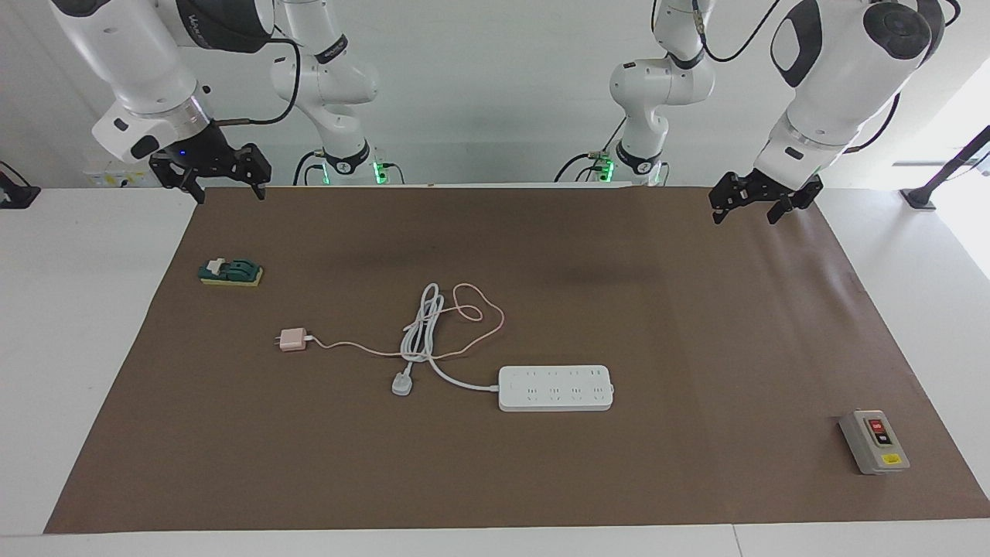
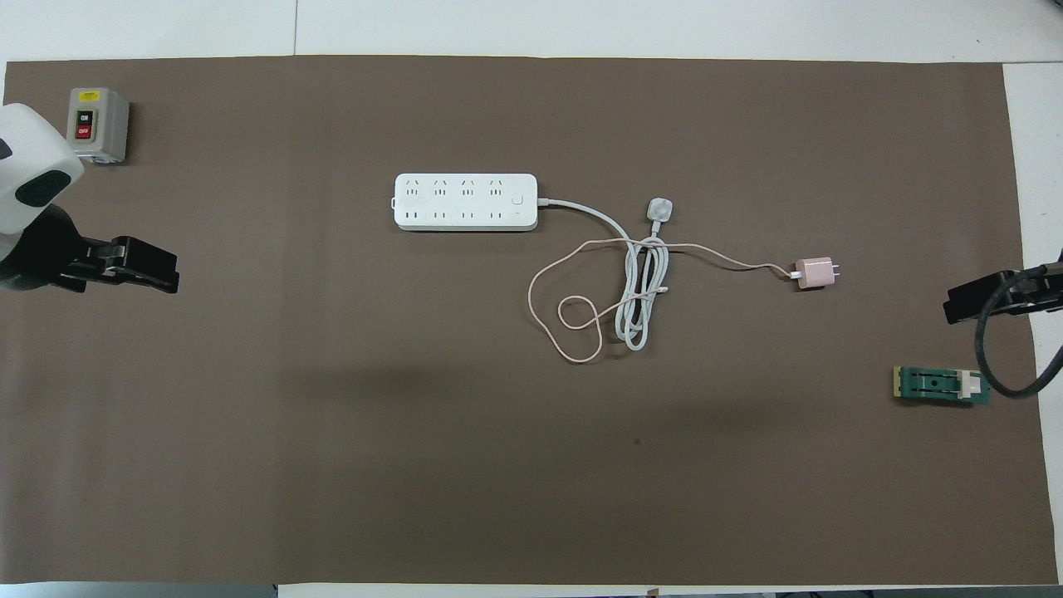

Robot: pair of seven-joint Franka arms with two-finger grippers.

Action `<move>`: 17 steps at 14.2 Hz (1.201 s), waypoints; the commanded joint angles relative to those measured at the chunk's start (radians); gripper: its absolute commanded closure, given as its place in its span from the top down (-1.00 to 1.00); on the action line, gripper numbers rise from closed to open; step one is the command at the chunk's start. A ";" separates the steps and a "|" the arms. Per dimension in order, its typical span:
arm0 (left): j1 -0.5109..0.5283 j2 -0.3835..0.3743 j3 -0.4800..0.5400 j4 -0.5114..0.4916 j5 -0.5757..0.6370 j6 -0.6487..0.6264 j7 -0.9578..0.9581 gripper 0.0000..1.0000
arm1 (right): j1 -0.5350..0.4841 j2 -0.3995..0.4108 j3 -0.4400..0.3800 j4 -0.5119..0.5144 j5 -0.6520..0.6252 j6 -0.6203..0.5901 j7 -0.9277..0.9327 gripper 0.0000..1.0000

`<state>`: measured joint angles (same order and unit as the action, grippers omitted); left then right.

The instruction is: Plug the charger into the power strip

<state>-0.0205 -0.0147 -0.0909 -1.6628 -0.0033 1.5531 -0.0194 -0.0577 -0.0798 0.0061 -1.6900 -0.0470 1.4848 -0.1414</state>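
Facing view: both claws, left claw [image 1: 756, 203] and right claw [image 1: 210, 172], hang open and empty, well apart from the power strip [image 1: 555, 387]. Nothing is started. Next, the right claw likely must grasp the charger [image 1: 291, 340] lying near the strip.

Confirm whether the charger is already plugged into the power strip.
No. The charger lies on the mat apart from the power strip, toward the right arm's end, its prongs bare.

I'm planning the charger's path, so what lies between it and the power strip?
Between the charger and the power strip lie the strip's bundled white cord, its white plug and the charger's own looped pink cable. All lie flat on the mat; nothing stands upright there.
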 commanded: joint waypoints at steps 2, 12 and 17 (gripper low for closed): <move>-0.009 -0.027 0.010 -0.034 -0.003 0.022 -0.013 1.00 | -0.011 0.011 0.008 0.020 -0.005 -0.008 0.000 1.00; 0.027 -0.010 0.014 -0.015 -0.003 0.016 -0.001 1.00 | -0.013 0.006 0.000 0.009 -0.001 -0.006 0.002 1.00; 0.004 0.028 0.011 0.017 0.002 0.018 -0.001 1.00 | -0.019 0.008 -0.001 -0.043 0.010 0.038 0.221 1.00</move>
<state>-0.0051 -0.0069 -0.0795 -1.6619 -0.0033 1.5574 -0.0199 -0.0594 -0.0754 -0.0016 -1.6996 -0.0464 1.4996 -0.0160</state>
